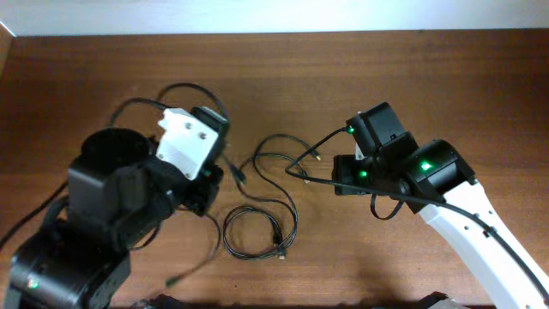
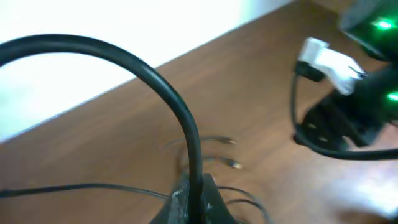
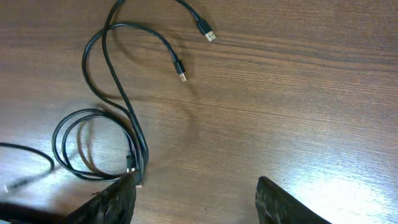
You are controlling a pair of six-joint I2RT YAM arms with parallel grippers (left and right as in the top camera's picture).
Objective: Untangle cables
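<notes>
As seen from above, the cables (image 1: pixel 273 154) lie in the middle of the table (image 1: pixel 429 77) between the two arms. They form loose crossing loops, with a neater coil (image 1: pixel 226 232) just below.
- Left gripper (image 1: pixel 221 172): at the loops' left edge, largely under the white wrist housing (image 1: pixel 184 142). One black cable (image 1: pixel 176 86) arcs round behind it.
- Right gripper (image 1: pixel 336 178): at the loops' right edge, near two plug ends (image 1: pixel 317 157).

Left wrist view, blurred.
- Left gripper (image 2: pixel 194 202): pinched together at the bottom edge and clamped on the black cable (image 2: pixel 180 106), which rises from it and bends away left. The frame cuts off all but the fingertips.
- Plug ends (image 2: pixel 231 142): lying on the wood beyond.
- Right arm (image 2: pixel 360 93): at far right.

Right wrist view.
- Right gripper (image 3: pixel 196 193): spread wide over bare wood and holding nothing. Only the tips of its fingers (image 3: pixel 115 199) show.
- Coil (image 3: pixel 56 146): to the left, with strands running up toward the plug ends (image 3: pixel 208 34).

Step in hand, by my reading: the left arm has one strand caught, already lifted clear of the others. The next move likely calls for the left gripper to carry its strand away to the left and let it go. Whether any true knot exists cannot be made out.
</notes>
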